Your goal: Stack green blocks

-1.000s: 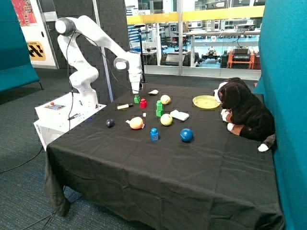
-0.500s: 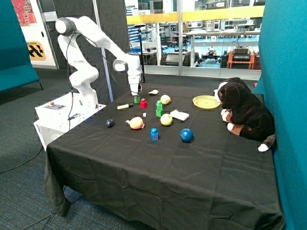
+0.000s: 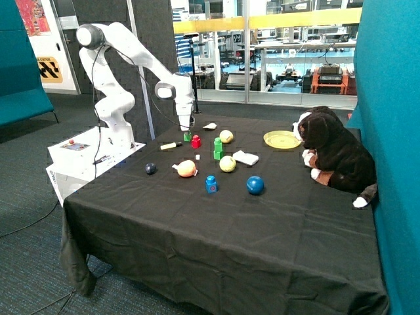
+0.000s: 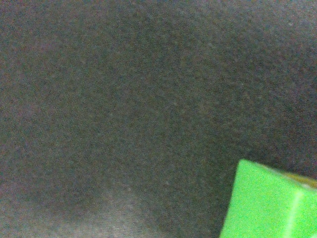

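A single green block sits on the black tablecloth near the far edge, next to a red studded block. Two more green blocks stand stacked one on the other a little toward the table's middle. My gripper hangs straight down just above the single green block. In the wrist view a corner of that green block shows close up against the black cloth. The stack does not show in the wrist view.
Around the blocks lie two yellow balls, an orange ball, a blue ball, a small dark ball, a blue studded block, a white pad and a yellow marker. A yellow plate and a plush dog sit toward the teal wall.
My arm has hardly moved, with the gripper still just above the single green block. The blocks and balls have not moved.
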Controlling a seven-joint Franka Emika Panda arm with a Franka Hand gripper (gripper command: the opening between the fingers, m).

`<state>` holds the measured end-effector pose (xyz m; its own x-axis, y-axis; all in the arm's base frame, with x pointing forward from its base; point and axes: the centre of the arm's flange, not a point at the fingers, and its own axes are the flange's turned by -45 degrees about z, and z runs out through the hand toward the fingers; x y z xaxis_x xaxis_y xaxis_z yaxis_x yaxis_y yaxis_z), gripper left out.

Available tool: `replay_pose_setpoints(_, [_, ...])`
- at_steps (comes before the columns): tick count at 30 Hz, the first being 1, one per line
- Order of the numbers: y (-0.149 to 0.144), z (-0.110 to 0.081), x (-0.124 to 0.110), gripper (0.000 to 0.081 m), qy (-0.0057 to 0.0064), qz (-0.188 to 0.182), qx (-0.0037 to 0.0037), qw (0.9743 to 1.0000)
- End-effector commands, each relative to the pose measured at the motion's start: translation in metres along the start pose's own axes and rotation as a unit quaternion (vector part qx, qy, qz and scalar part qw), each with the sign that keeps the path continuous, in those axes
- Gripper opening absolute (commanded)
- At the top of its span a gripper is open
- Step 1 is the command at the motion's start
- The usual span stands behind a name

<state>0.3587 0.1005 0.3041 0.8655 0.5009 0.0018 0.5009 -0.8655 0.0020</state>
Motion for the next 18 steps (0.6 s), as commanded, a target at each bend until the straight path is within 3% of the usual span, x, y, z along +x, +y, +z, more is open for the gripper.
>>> replay_pose_setpoints(1, [-0.0083, 0.0011, 0.0050, 0.0495, -0.0009, -0.002, 0.00098, 1.0000])
replay_pose_setpoints(13, [-0.0052, -0.0002, 0.0058, 0.0214, -0.0009, 0.005, 0.00097, 1.0000])
replay_pose_setpoints(18, [-0.0026, 0.0006, 0.0047, 0.0189, -0.0009, 0.009, 0.00097, 1.0000])
